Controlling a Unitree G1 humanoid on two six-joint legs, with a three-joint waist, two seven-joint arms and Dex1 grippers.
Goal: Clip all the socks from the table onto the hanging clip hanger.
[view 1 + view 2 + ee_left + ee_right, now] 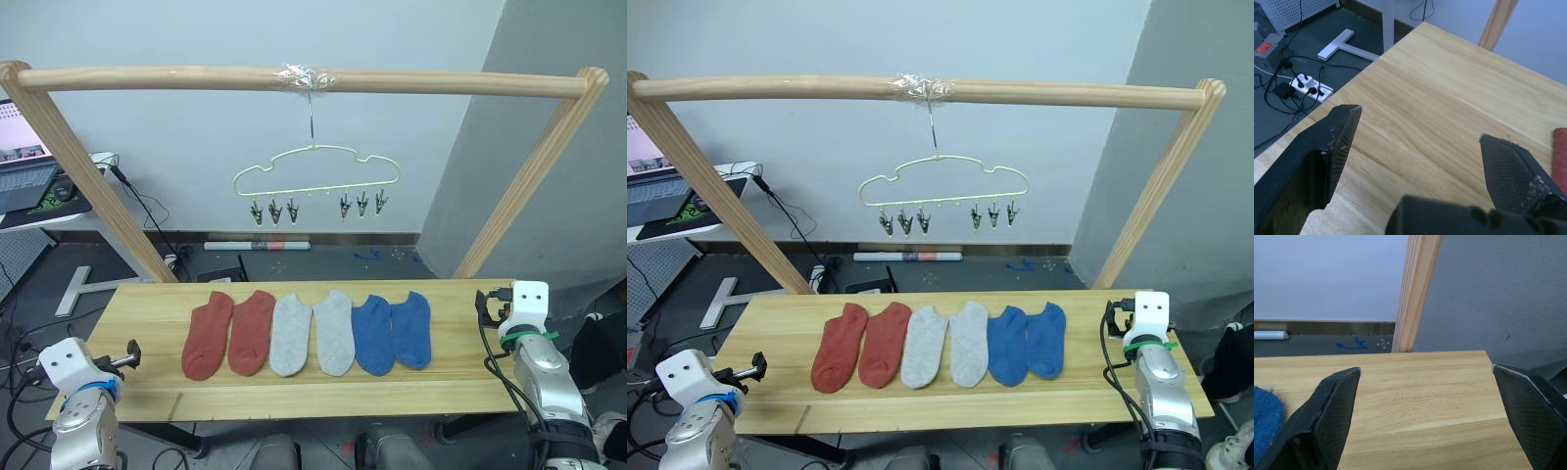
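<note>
Soft, even indoor light fills the scene; the worktop (441, 387) shows no glare and only faint shadows. Both wrist views blur the close black fingers (1317, 161) slightly.

Wooden pole frame (294, 78) spans the top of the frame, clear tape (306, 74) wrapped at its middle. Laptop (24, 162) at left edge. White tube (257, 245) on dark floor at centre. Power strip (1310, 87) with black cables, left of the left wrist view.
</note>
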